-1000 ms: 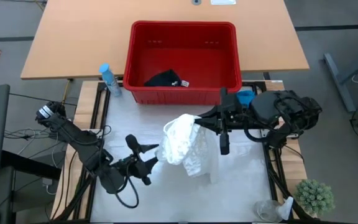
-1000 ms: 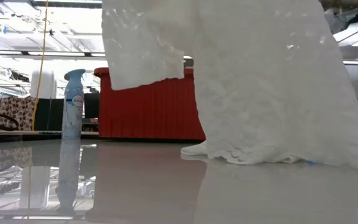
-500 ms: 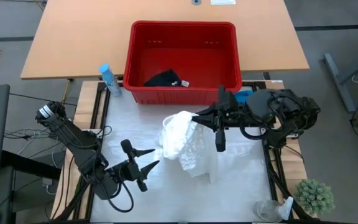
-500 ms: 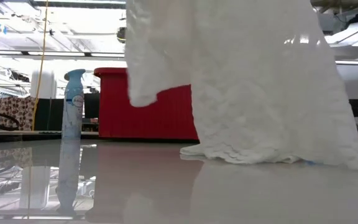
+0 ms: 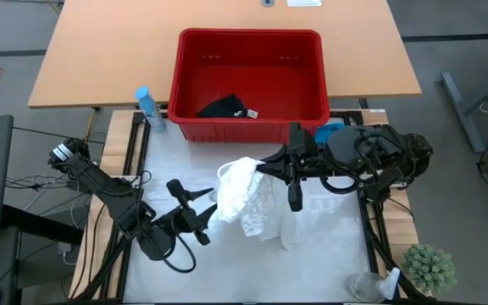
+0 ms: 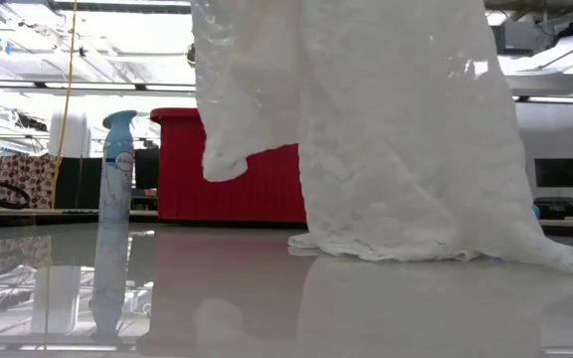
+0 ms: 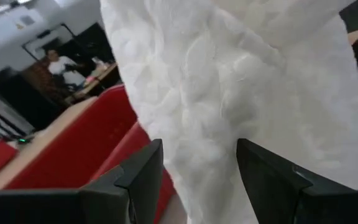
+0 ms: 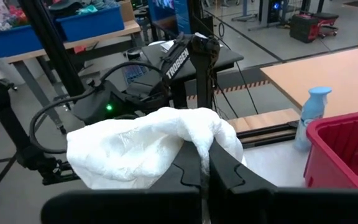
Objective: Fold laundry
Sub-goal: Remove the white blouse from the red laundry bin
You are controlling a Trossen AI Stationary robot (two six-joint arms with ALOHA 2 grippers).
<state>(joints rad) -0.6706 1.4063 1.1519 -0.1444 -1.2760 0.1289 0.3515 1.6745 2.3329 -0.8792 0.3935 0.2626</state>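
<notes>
Since a moment ago, the big cream-white lacy cloth has moved only slightly toward the left side of the table, and the left gripper has stayed close to it. The right gripper has moved the same way, carrying the cloth along.

The right gripper is up above the middle of the white table, and its two dark fingers are pinched tight on a top fold of the cloth. The cloth hangs down from there in a bunchy heap. In the low view its bottom edge rests on the shiny table, while a loose flap dangles in the air on one side.

The left gripper is up in the air near the front left of the table, right beside the hanging cloth. Its fingers are partly open with the cloth just in front of them, and they hold nothing.

Behind the cloth, the red plastic basket stands at the back of the table. The dark navy-black garment lies inside it at the front left corner. The small turquoise-blue garment peeks out near the right arm, just beside the basket's front right corner. A light blue spray bottle stands upright just beside the basket's left side.
</notes>
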